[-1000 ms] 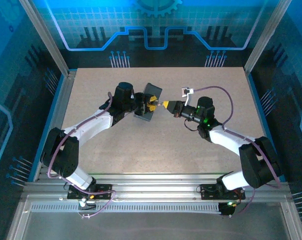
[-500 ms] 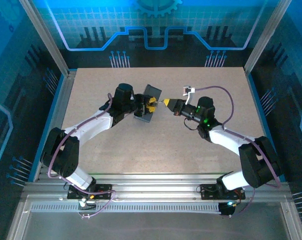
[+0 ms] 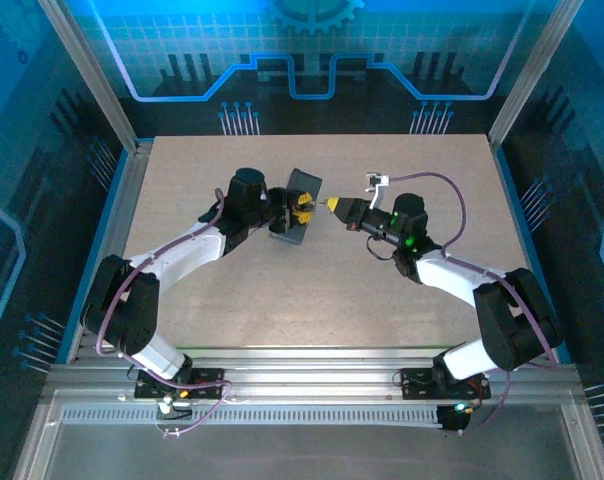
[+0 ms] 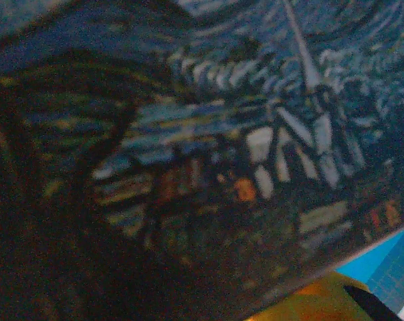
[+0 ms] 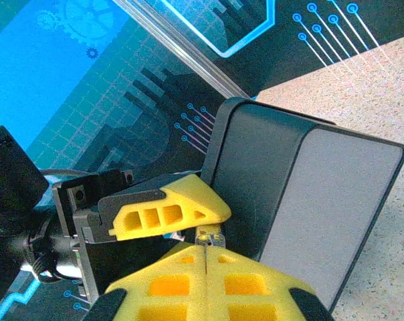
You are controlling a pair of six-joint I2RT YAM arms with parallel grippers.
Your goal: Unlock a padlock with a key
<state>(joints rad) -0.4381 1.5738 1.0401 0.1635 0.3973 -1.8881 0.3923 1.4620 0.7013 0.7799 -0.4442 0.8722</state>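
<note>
The dark blue swirl-patterned box (image 3: 304,186) is held off the table, tilted on edge, with my left gripper (image 3: 300,208) shut on it. The box's swirl print (image 4: 255,120) lies close before the left wrist camera, and one yellow finger (image 4: 326,302) shows at the bottom. My right gripper (image 3: 330,206) is shut, its tips (image 5: 207,247) clear of the box's grey side (image 5: 322,200), just below the left gripper's finger (image 5: 165,212). A tiny silvery piece, the key (image 5: 209,237), sticks out of the right tips. The padlock is hidden behind the fingers.
The tan table (image 3: 322,290) stretches open in front of and behind both grippers. Aluminium rails (image 3: 132,190) border it left and right. A white connector on a purple cable (image 3: 378,181) sits above the right wrist.
My right gripper has edged slightly left toward the box. The left gripper and the box have stayed still.
</note>
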